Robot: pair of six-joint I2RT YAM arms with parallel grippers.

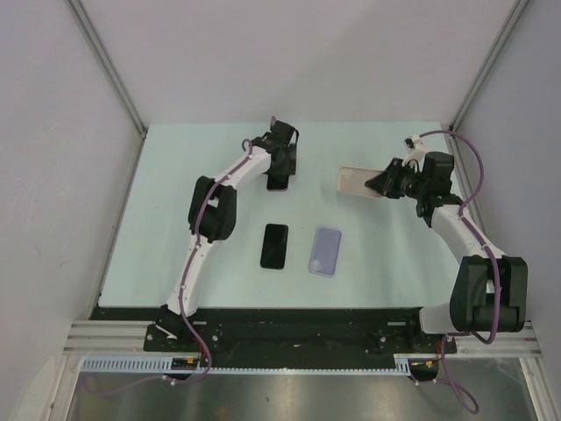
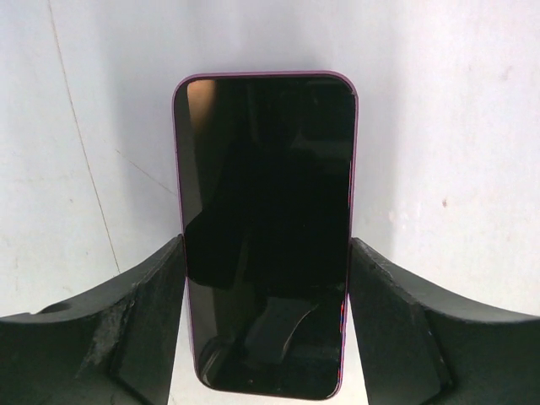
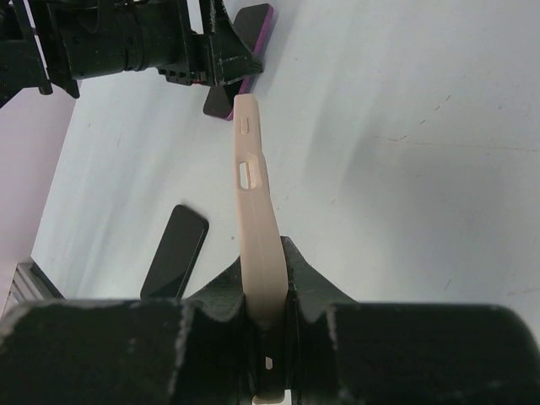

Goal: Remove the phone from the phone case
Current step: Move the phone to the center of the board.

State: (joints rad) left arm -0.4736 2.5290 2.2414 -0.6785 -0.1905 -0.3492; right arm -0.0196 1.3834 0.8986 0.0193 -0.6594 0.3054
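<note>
The left gripper [image 2: 267, 253] stands fairly wide, fingers pressed to both long sides of the purple-edged phone [image 2: 266, 169] at the far middle of the bench [image 1: 166, 175]. The right gripper [image 3: 268, 283] pinches the beige case [image 3: 251, 186], well apart from the phone; the case's lower end is hidden between its fingers. A black phone [image 1: 274, 246] and a lilac slab [image 1: 325, 252], hard to identify, lie nearer

Left arm [image 1: 210, 210] stretched forward and bent at the elbow, left gripper [image 1: 280, 174] pointing down, fingers [image 2: 118, 337] spread wide against both long sides of the phone [image 2: 266, 236], right arm [image 1: 460, 232] angled inward, right gripper [image 1: 379, 182] level, pinched tight on the phone case [image 3: 253, 211]
</note>
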